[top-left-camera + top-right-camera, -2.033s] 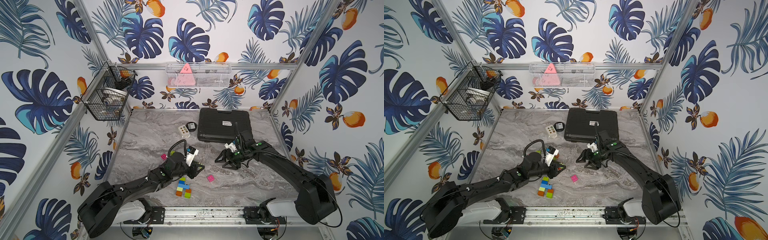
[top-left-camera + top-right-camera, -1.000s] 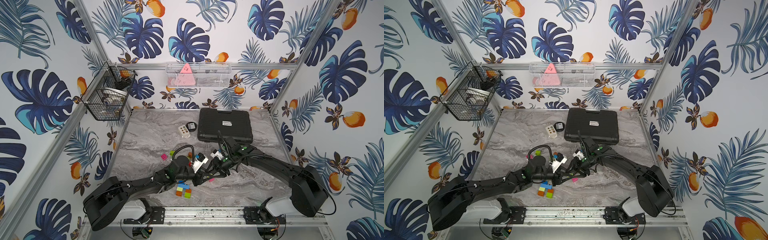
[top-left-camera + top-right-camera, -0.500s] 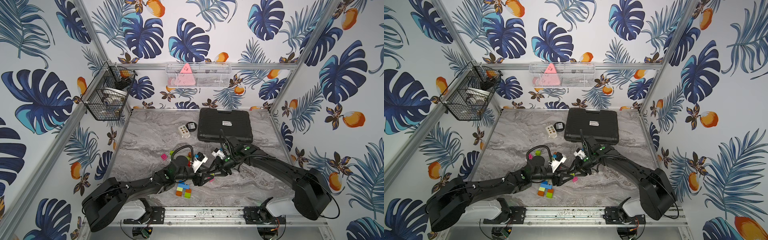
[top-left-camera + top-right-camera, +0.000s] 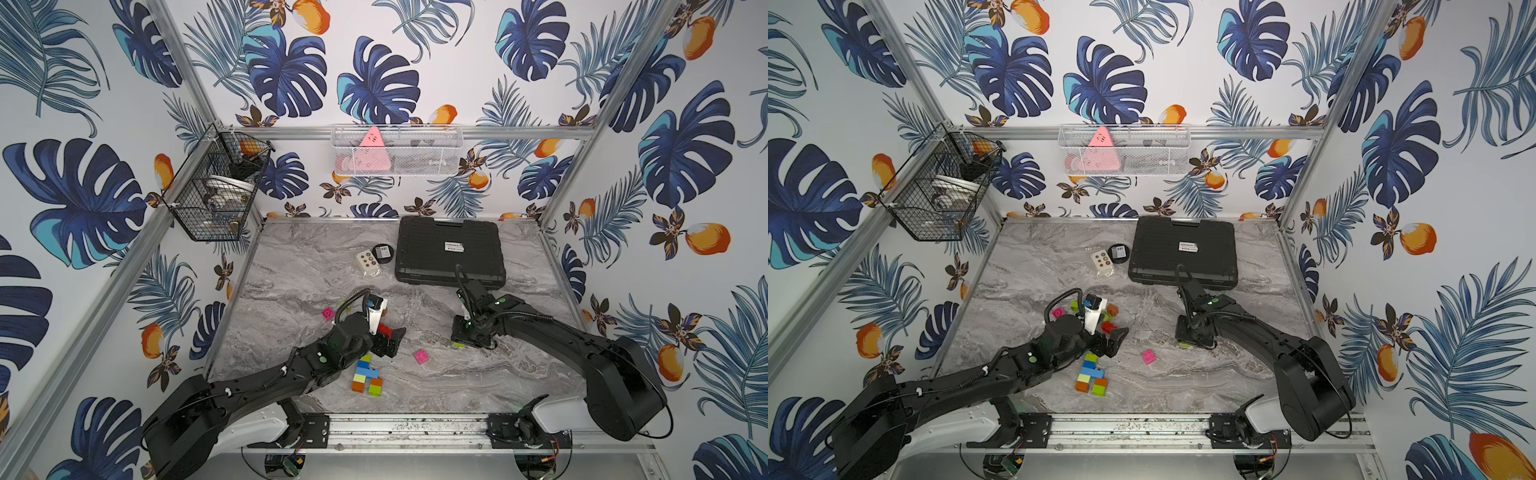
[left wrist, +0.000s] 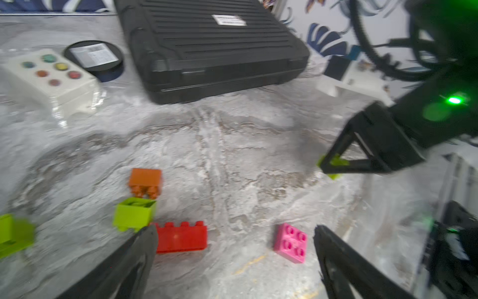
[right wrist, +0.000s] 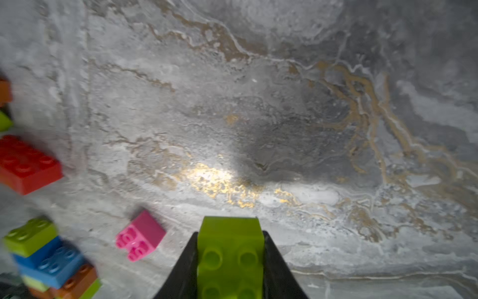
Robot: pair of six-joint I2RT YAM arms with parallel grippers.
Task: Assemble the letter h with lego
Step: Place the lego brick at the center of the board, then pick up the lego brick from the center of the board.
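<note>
Left gripper (image 4: 390, 343): jaws spread wide, nothing between them, low over the marble table (image 4: 299, 286). In its wrist view the red long brick (image 5: 181, 238) shows against one fingertip and a pink brick (image 5: 291, 243) just inside the other.

Right gripper (image 6: 230, 235): clamped on a lime green brick (image 6: 230, 248), studs toward the wrist camera. It sits well right of the other bricks, in front of the black case (image 4: 449, 253). Whether that brick touches the table is unclear, since the gripper body covers most of it in both top views.

Part-built stack (image 4: 365, 376) of lime, blue, light blue and orange bricks lies near the front edge, beside the left arm. A second pink brick (image 4: 328, 313) lies loose, left of the left wrist.

The left wrist view shows an orange brick (image 5: 144, 181) and a small lime brick (image 5: 134, 213) touching, just behind the red one; in both top views the left arm crowds them. White dotted box (image 5: 49, 75) and black disc (image 5: 94, 55) sit side by side at the case's left.
</note>
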